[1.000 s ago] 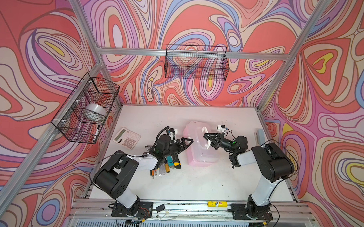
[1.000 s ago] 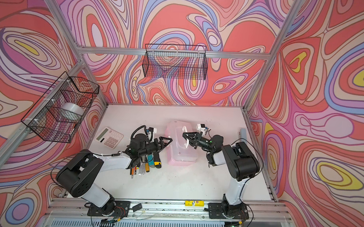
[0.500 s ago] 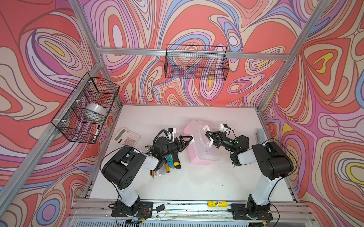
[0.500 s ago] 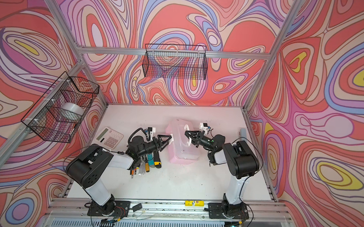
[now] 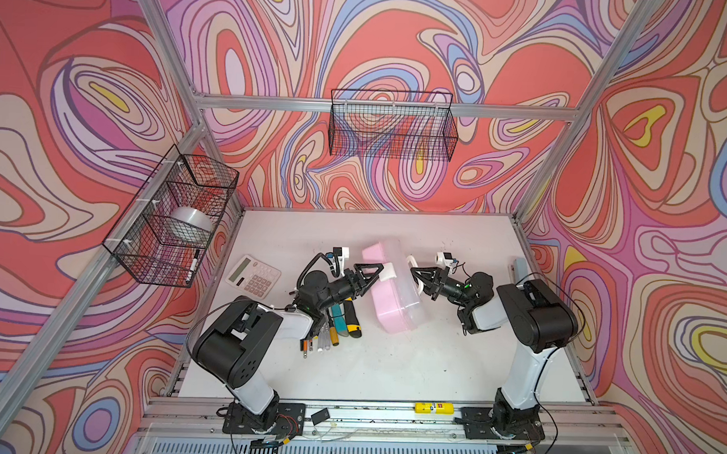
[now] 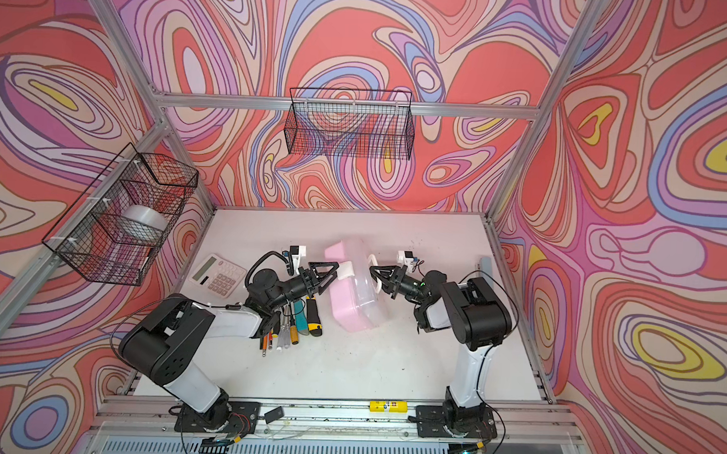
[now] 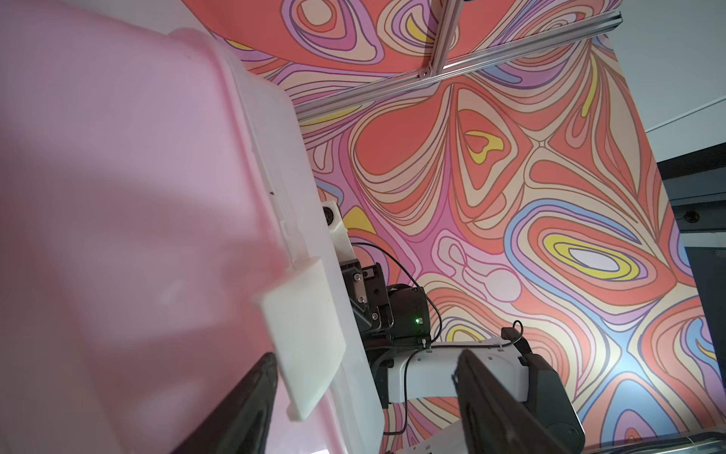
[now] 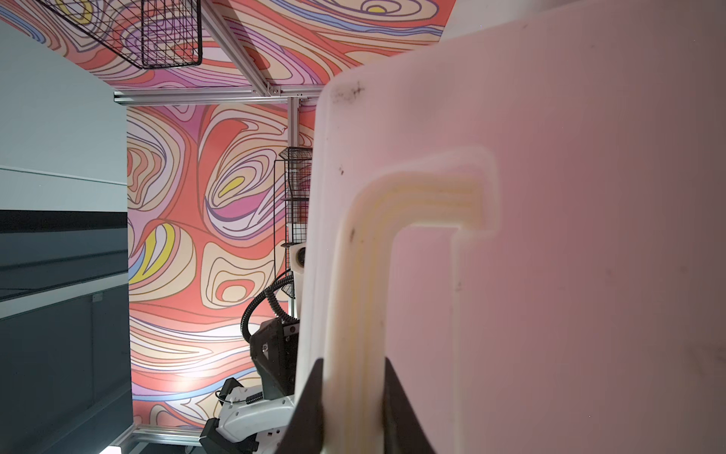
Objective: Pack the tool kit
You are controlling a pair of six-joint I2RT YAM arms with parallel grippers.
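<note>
Opening stage, I reckon. My right fingers [image 5: 418, 276] are clamped on the white handle [image 8: 365, 295], holding the pink tool kit box [image 5: 392, 304] tipped mid-tabletop [image 5: 390, 370]. Left fingers [image 5: 369, 275] gape wide by its latch [image 7: 302, 330], gripping nothing. Next: pop it, then load the loose tools [image 5: 337, 322]. White surface, loud swirly walls [image 5: 401, 38].

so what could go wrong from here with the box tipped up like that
1. The pink box stands tipped on edge, held by the right gripper shut on its white handle; it may swing or slip.
2. The open left gripper sits at the white latch; a push could shove the box instead.
3. The teal utility knife lies close by the left arm, which might sweep it.
</note>
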